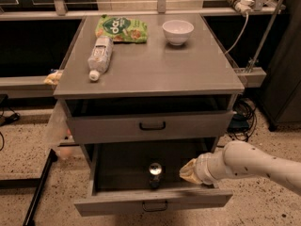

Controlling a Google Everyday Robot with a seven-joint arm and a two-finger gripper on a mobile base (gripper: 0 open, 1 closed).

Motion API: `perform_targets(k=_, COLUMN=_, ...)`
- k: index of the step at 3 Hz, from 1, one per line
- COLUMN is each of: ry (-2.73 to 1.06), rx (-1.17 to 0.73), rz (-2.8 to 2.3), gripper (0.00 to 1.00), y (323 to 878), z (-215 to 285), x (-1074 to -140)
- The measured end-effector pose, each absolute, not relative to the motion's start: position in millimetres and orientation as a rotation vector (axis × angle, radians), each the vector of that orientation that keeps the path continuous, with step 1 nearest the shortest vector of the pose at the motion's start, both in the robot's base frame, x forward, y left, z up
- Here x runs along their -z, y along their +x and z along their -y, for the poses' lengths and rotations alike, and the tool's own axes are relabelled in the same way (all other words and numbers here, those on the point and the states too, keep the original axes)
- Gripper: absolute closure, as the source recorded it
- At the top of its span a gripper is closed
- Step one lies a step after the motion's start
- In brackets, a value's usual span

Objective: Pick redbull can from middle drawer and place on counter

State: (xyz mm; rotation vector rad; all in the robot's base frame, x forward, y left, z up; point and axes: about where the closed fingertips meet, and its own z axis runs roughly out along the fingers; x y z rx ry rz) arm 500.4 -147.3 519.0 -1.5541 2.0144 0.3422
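Inside the middle drawer [108,202], pincer [187,171] sits near redbull can [155,173], open or closed unclear

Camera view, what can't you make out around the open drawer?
- redbull can: camera view, only the silver top shows; its body is lost in the dark middle drawer.
- gripper, in that drawer right of the can: its front end shows, but not whether it's open or closed.
- arm: cut off by the right edge.
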Motion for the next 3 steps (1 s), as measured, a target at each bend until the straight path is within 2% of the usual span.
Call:
perform_targets(k=1, ry=-1.539, rx=-0.364, rz=-1.994, gripper=0.36, y=506.2, z=144.5, x=-503.6)
perform_targets(k=2, ry=-1.525, rx=-0.39, rz=-1.965, gripper=0.22, y=514.8, z=138.7, x=-491.0)
perform_targets(k=3, ry=-1.52, rx=-0.421, rz=-1.943, gripper=0.13, y=523.4, z=129.6, x=-480.3)
